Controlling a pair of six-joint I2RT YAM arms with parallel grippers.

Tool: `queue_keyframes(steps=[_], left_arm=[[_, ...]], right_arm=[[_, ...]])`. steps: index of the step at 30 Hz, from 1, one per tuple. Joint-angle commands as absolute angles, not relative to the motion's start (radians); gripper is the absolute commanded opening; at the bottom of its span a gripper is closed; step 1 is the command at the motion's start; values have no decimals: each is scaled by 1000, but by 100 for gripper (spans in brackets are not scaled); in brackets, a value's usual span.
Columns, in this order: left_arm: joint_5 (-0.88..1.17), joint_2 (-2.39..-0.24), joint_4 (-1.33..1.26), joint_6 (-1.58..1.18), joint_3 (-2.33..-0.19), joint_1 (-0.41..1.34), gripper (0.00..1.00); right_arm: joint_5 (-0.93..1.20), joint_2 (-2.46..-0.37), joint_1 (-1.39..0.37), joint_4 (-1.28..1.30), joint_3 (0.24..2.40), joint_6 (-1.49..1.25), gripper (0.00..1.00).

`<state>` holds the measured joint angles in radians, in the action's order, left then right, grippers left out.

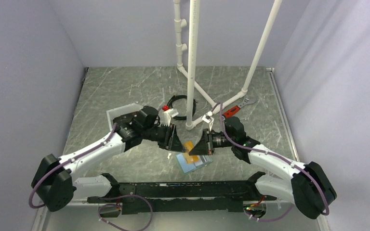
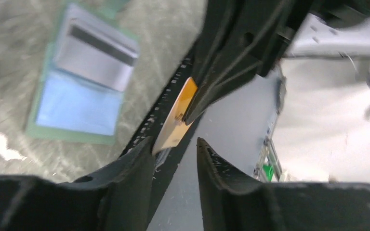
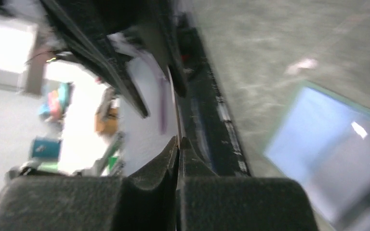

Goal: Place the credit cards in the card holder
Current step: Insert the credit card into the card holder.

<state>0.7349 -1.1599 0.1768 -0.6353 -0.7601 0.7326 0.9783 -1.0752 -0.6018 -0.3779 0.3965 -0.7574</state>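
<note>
Orange card (image 2: 176, 120), partly hidden and blurred, pinched between right fingers (image 3: 144, 192); left fingers (image 2: 125, 178) spread.

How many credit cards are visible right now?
2. One orange card pinched in the right gripper; one grey card lying on the open card holder. Others may be hidden from view.

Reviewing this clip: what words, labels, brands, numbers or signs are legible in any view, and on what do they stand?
No text can be read in any view.
orange card: seen nearly edge-on and blurred, nothing legible.
grey card in the card holder: only a dark stripe shows, no legible print.
red-handled tool: too small to read any marking.
</note>
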Motion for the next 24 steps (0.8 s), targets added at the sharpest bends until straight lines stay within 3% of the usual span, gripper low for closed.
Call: queue_keyframes(steps=[1, 3, 5, 11, 17, 24], left_arm=[[472, -1268, 462, -641, -866, 732, 45], [447, -1334, 495, -690, -878, 732, 42], [441, -1387, 476, -749, -869, 733, 34], [474, -1478, 170, -917, -758, 776, 19], [461, -1590, 84, -933, -773, 853, 14], [380, -1646, 177, -927, -790, 856, 11]], right_arm=[[623, -1109, -575, 190, 546, -462, 0], [623, -1170, -572, 270, 576, -436, 0], [638, -1214, -572, 301, 595, -423, 0], [599, -1301, -573, 350, 645, -362, 0], [637, -1395, -574, 345, 672, -341, 0], [614, -1434, -578, 400, 715, -307, 0]])
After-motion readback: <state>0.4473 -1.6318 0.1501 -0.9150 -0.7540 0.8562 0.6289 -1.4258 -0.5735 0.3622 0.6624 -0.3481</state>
